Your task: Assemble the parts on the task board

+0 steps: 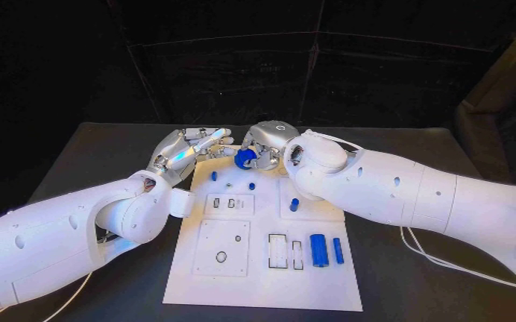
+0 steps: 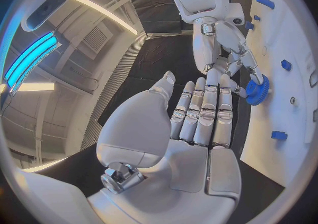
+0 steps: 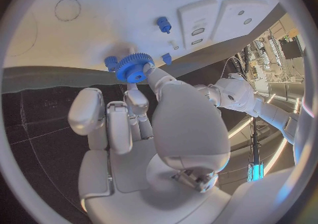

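The gear (image 1: 245,158) I hold is a small blue wheel with fine teeth all round its rim and a raised hub in the middle. It sits at the far edge of the white board (image 1: 323,285), which lies in the middle of the black counter (image 1: 430,292). My right hand (image 1: 271,143) has its fingers (image 3: 137,100) clamped on the gear, thumb on one side and a fingertip on the other, with the rest of that hand curled behind it. My left hand (image 1: 189,149) hangs just beside it, over the board's far left corner, fingers (image 2: 204,110) straight, side by side and holding nothing; their tips reach toward the gear but I cannot tell whether they touch it.

From my head I see the rest of the board: two blue cylinders (image 1: 319,250) lying side by side near its right edge, a blue peg (image 1: 294,204) closer to the middle, and two small blue pegs (image 1: 252,185) nearer the far edge. My right wrist camera shows the gear's teeth and hub plainly, with a small blue peg (image 3: 111,63) touching or just behind it on the board, and another (image 3: 163,24) further in. My left wrist camera shows the gear edge-on against my right fingertips, with my left fingers laid flat below it.
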Motion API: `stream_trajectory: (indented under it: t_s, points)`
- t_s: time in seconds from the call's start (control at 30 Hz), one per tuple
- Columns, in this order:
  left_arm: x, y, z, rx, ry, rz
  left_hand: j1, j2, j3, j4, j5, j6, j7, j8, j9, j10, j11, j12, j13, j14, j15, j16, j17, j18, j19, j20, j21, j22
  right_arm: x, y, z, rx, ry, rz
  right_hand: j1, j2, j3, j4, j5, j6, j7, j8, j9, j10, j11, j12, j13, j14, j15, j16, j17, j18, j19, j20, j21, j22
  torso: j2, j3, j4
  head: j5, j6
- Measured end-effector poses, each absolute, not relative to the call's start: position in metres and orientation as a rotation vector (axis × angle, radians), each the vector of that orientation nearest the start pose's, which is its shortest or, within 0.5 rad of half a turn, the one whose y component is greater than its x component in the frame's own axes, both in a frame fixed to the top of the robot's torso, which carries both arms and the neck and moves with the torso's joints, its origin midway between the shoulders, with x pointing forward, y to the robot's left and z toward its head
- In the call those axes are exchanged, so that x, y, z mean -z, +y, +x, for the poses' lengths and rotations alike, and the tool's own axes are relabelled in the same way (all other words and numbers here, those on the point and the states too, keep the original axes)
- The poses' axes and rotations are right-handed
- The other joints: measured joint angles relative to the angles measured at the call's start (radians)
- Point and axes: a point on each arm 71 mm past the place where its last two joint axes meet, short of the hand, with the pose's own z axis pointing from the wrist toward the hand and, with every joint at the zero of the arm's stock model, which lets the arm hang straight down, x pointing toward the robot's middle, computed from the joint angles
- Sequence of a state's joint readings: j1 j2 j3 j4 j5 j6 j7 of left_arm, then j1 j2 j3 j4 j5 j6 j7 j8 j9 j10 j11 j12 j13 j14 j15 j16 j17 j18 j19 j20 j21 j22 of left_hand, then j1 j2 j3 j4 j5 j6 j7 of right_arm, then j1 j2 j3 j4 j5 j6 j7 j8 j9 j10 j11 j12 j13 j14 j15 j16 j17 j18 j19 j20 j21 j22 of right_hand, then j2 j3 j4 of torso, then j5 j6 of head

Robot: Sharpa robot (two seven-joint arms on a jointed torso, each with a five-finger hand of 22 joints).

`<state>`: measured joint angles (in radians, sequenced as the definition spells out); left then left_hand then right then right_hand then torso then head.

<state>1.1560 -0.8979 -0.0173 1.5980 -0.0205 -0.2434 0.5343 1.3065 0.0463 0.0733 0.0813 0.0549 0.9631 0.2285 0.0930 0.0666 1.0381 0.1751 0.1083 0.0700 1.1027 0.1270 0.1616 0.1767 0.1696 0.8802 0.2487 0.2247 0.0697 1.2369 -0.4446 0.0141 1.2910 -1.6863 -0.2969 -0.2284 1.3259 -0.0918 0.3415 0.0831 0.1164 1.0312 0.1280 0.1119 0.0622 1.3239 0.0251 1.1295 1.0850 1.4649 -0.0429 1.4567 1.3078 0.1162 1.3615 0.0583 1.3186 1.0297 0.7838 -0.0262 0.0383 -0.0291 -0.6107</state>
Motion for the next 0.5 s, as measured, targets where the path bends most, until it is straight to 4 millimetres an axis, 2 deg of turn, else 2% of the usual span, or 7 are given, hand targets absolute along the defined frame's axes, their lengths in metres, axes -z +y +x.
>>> stream_trajectory:
  t_s: [0.33, 0.5]
  points:
    - [0.1745, 0.2141, 0.4700, 1.701, 1.326, -1.033, 0.000, 0.000, 0.000, 0.000, 0.000, 0.000, 0.000, 0.000, 0.000, 0.000, 0.000, 0.000, 0.000, 0.000, 0.000, 0.000, 0.001, 0.000, 0.004, -0.004, 0.000, 0.000, 0.1558, -0.0577, 0.5226, -0.596, 1.533, -0.361, -0.027, -0.026, 0.003, -0.003, 0.014, 0.015, 0.000, -0.002, 0.001, -0.004, 0.004, -0.018, -0.011, 0.000, 0.000, 0.000, 0.000, 0.000, 0.000, 0.000, 0.000, 0.000, 0.000, 0.0012, -0.0018, 0.000, -0.002]
    - [0.1746, 0.2145, 0.4702, 1.700, 1.325, -1.033, 0.000, 0.000, 0.000, 0.000, 0.000, 0.000, 0.000, 0.000, 0.000, 0.000, 0.000, 0.000, 0.000, 0.000, 0.000, 0.000, 0.001, 0.000, 0.004, -0.004, 0.000, 0.000, 0.1581, -0.0587, 0.5246, -0.585, 1.541, -0.363, -0.054, -0.036, -0.003, 0.003, 0.024, 0.024, -0.001, -0.019, 0.003, -0.015, 0.015, -0.040, -0.028, 0.000, 0.000, 0.000, 0.000, 0.000, 0.000, 0.000, 0.000, 0.001, 0.000, 0.0012, -0.0016, 0.001, -0.003]
